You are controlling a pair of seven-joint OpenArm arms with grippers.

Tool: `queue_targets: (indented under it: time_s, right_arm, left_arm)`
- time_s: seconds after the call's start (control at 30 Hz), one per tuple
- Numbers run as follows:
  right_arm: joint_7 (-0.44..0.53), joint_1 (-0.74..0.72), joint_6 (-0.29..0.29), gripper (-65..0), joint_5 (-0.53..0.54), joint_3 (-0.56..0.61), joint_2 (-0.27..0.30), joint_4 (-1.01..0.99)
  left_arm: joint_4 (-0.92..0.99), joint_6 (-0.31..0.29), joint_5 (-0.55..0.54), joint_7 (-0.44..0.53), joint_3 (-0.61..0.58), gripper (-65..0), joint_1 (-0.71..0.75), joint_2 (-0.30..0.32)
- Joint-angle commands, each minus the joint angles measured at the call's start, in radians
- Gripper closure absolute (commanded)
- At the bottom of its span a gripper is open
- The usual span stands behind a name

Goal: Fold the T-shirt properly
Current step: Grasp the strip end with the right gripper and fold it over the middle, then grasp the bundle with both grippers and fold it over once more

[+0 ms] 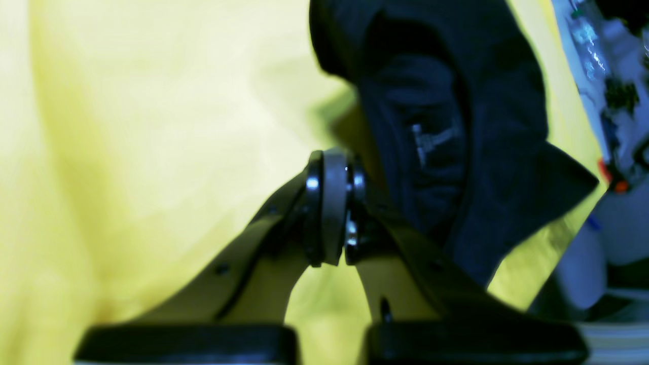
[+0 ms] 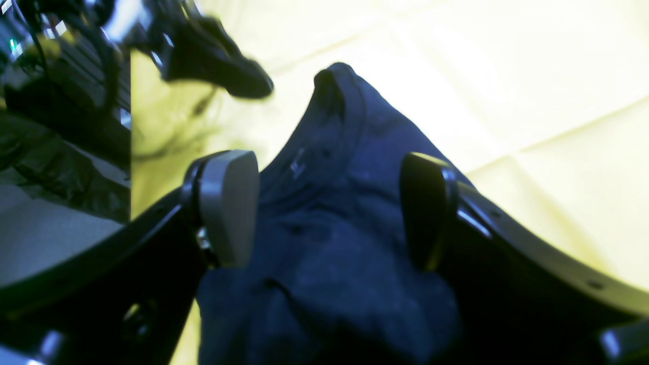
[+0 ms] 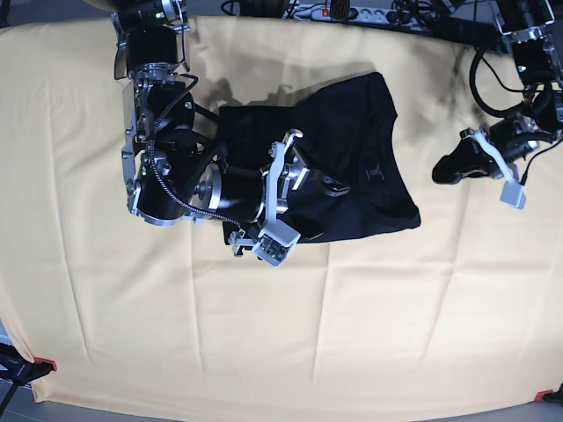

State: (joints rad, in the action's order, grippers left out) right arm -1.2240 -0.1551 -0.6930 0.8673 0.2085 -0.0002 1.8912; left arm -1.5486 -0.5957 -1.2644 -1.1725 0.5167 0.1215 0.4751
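Note:
The black T-shirt point(image 3: 361, 163) lies partly folded and rumpled on the yellow cloth, its collar with a tiny pale mark point(image 3: 376, 172) toward the right. In the base view my right gripper point(image 3: 310, 169) reaches in from the left and hovers over the shirt's left half. The right wrist view shows that gripper point(image 2: 327, 208) open, its grey pad point(image 2: 228, 205) and dark pad point(image 2: 423, 213) wide apart with the T-shirt point(image 2: 329, 253) below them, nothing gripped. My left gripper point(image 3: 442, 169) hangs to the right of the shirt, off the fabric. Its pads point(image 1: 332, 203) are pressed together and empty, the T-shirt point(image 1: 456, 126) beyond them.
The pale yellow cloth point(image 3: 369, 325) covers the whole table. A power strip and cables point(image 3: 352, 10) run along the far edge. Red clamps point(image 3: 44, 363) hold the cloth's near corners. Cabling and electronics point(image 1: 613, 96) lie past the table's edge by the left arm.

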Motion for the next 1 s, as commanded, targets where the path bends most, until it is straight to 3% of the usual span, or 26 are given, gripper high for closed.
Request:
queue_targets:
  time_s: [0.0,0.1,0.13,0.33,0.5,0.63,0.77,0.97]
  right_arm:
    - [0.032,-0.02,-0.005,-35.7,0.019,-0.001,0.005,0.019]
    - [0.072,-0.02,-0.005,-2.4,-0.03,-0.001,0.026,0.019]
    - [0.094,-0.02,-0.005,0.0,-0.063,0.0,0.031,0.017]
    - [0.29,-0.037,-0.005,0.0,-0.262,0.0,0.074,-0.072]
    - [0.304,-0.11,-0.005,0.0,-0.271,0.0,0.076,-0.188]
    - [0.303,-0.18,-0.005,0.0,-0.274,0.001,0.084,-0.31]
    - [0.305,-0.245,-0.005,0.0,-0.269,0.002,0.117,-0.431]
    - [0.308,-0.297,-0.005,0.0,-0.27,0.042,0.169,-0.603]
  left_arm:
    - [-0.016,-0.02,-0.065,-0.001,0.007,0.0,-0.012,0.036]
    - [-0.016,-0.045,-0.219,-0.138,0.007,0.0,-0.031,0.072]
    - [-0.019,-0.048,-0.219,-0.183,0.007,0.0,-0.042,0.077]
    - [-0.2,-0.049,-0.219,-0.211,-0.036,0.0,-0.05,0.076]
    - [-0.415,-0.1,-0.219,-0.214,-0.234,0.0,-0.05,0.076]
    - [-0.483,-0.102,-0.205,-0.212,-0.425,0.0,-0.051,0.076]
    - [-0.48,-0.102,-0.04,-0.133,-0.578,0.0,-0.05,0.076]
    - [-0.478,-0.102,0.312,0.042,-0.741,0.0,-0.05,0.076]
